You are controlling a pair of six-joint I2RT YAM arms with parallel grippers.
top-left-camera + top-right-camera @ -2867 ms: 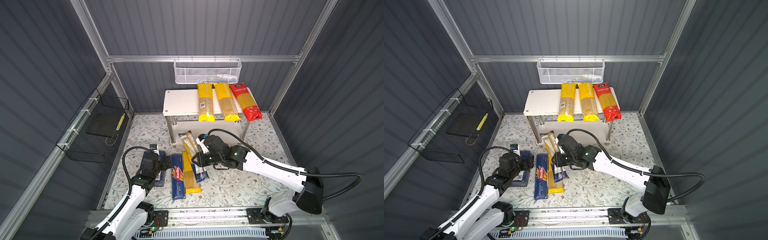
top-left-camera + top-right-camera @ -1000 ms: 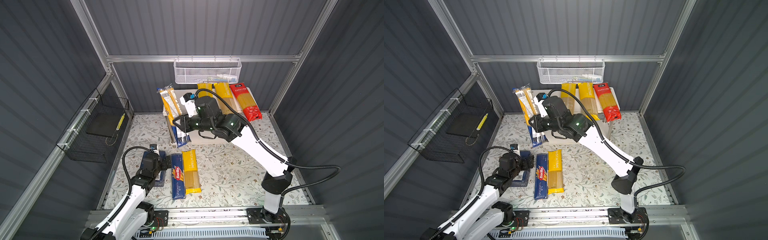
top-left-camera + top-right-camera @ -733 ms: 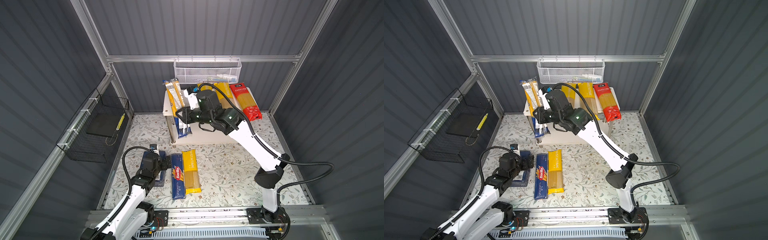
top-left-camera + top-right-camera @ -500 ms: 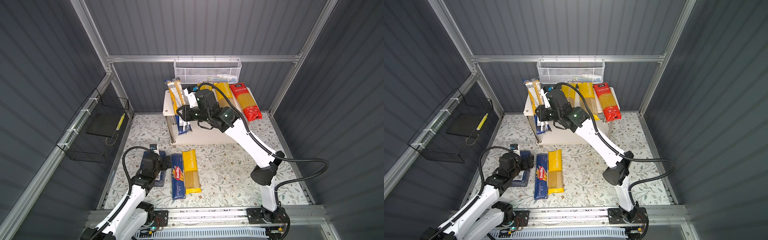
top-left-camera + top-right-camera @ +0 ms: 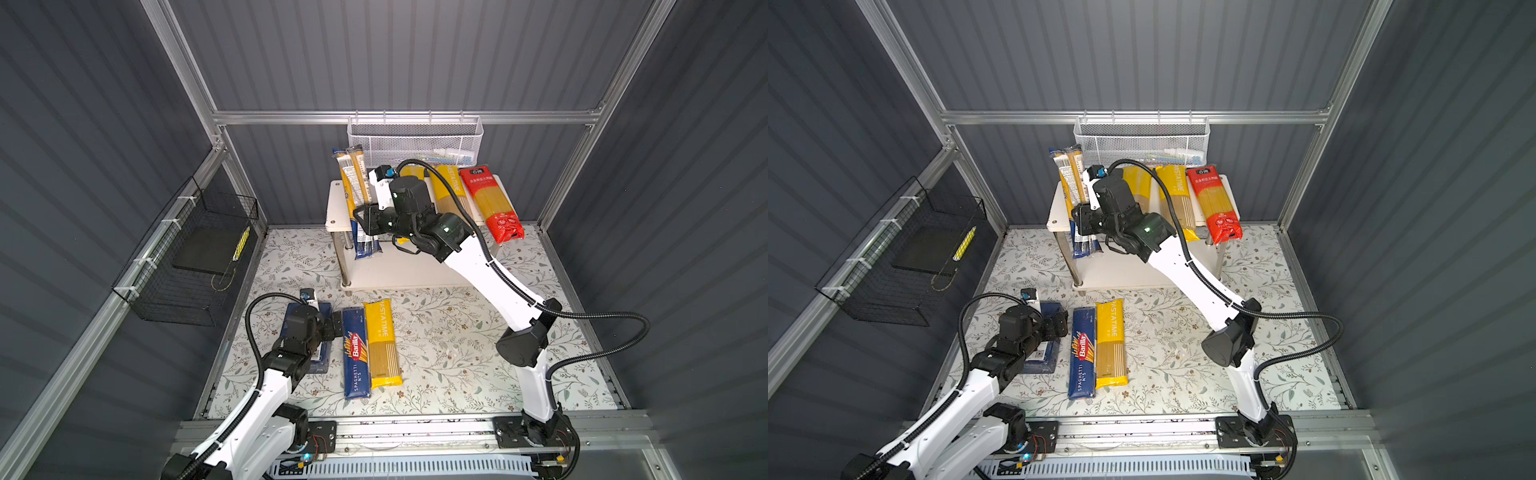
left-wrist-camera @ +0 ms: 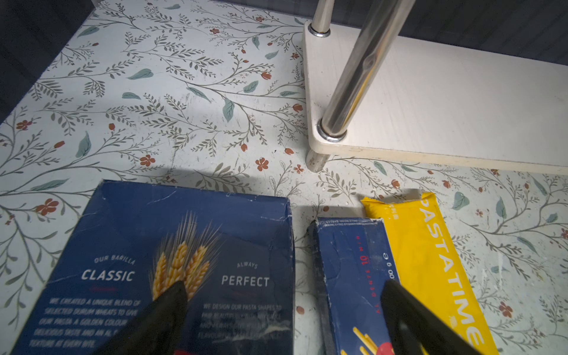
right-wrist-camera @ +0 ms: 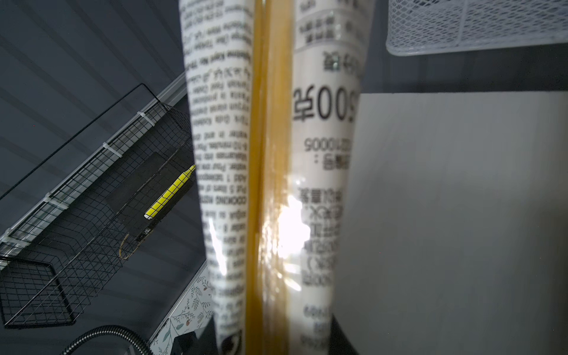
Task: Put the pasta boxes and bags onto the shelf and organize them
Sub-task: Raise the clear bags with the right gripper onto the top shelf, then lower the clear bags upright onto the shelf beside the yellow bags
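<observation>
Print covers the clear bag (image 7: 270,184) clamped in my right fingers (image 5: 362,217): white labels, with "500" and "COOKING" legible upside down in the right wrist view. I hold it lengthwise over the left end of the shelf (image 5: 334,208), on whose top board lie yellow bags (image 5: 446,191), one reading "PASTATIME", and a red bag (image 5: 492,203). My left fingers (image 6: 166,313) are spread, grasping nothing, above the wide box (image 6: 153,233) marked "OUR BARILLA CLASSIC" and "ALWAYS PERFECT". Beside it on the desk (image 5: 436,332) lie the narrow box (image 5: 356,357), "Barilla SPAGHETTI N.5", and a loose yellow bag (image 5: 384,340), "PASTATIME".
</observation>
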